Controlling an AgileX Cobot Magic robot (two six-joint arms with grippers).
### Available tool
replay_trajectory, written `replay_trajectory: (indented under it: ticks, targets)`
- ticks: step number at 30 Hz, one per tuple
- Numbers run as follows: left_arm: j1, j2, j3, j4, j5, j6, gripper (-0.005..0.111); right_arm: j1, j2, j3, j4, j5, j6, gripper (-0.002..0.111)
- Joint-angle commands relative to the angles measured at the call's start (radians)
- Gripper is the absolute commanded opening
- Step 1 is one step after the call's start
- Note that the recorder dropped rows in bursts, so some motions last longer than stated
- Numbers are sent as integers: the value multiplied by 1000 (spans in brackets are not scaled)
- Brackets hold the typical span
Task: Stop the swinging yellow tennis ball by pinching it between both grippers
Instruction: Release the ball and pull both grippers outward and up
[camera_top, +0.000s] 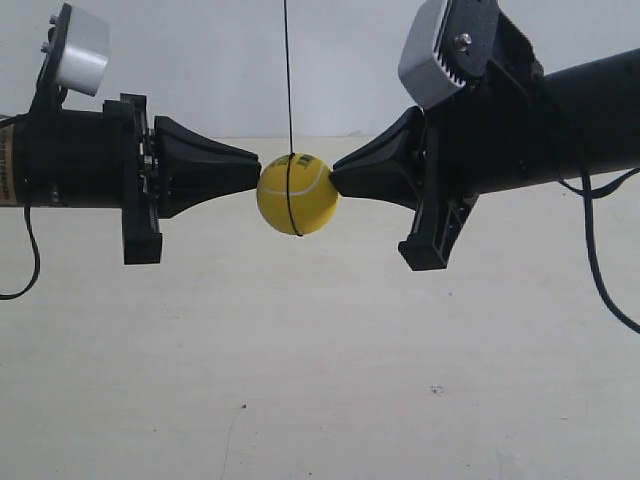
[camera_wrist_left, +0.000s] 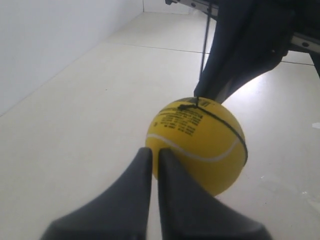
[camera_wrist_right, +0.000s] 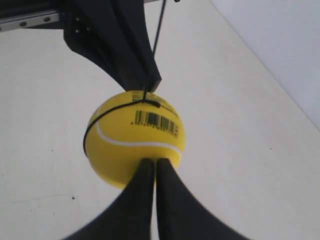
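The yellow tennis ball (camera_top: 297, 195) hangs in mid-air on a thin dark string (camera_top: 288, 70), well above the pale floor (camera_top: 320, 390) and in front of the far white wall (camera_top: 250, 60). It sits between two black wedge-shaped grippers that meet it from opposite sides. A dark band (camera_top: 291, 215) runs around it from top to bottom.

The arm at the exterior view's left (camera_top: 70, 160) lies level, and its tapered tip (camera_top: 255, 175) touches the ball's left side at about mid-height. The grey ribbed box (camera_top: 82, 50) on it stands upright above the wrist. The arm at the exterior view's right (camera_top: 580, 120) slopes down toward the ball from the upper right and is rolled, so its grey box (camera_top: 440, 50) tilts. Its tip (camera_top: 335, 180) touches the ball's right side.

In the left wrist view, the left gripper (camera_wrist_left: 152, 152) has its two fingers (camera_wrist_left: 130, 195) pressed together, with only a thin slit between them. The tips rest against the ball below its white seam (camera_wrist_left: 200, 156) and small black print (camera_wrist_left: 177, 122). The other gripper (camera_wrist_left: 240, 50) sits against the ball's far side.

In the right wrist view, the right gripper (camera_wrist_right: 155, 162) also has its fingers (camera_wrist_right: 132, 205) drawn together, with nothing between them. Their tips press the ball under a printed barcode (camera_wrist_right: 156, 122)
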Motion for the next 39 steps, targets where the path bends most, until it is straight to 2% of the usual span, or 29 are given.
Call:
replay_trajectory:
  ticks: [1,7,14,25,32,39]
  targets:
    - [13,1,-6,-7,21,-5,5,-5,-5,-1,-6,-25,3,0]
    - [89,1,-6,1,24,-33,5,-9,-36,-1,-20,-81,11,0]
    - [144,1,-6,1,18,-40,5,-11,-52,-1,-64,-146,39,0]
    - [200,-14,-6,-8,20,-48,5,-145,-133,-1,-72,-132,73,0]
    - [288,-133,-6,-15,28,-91,5,-219,-229,-1,-72,-136,103,0]
    - [368,-279,-6,-13,28,-183,5,-228,-325,-1,-72,-183,145,0]
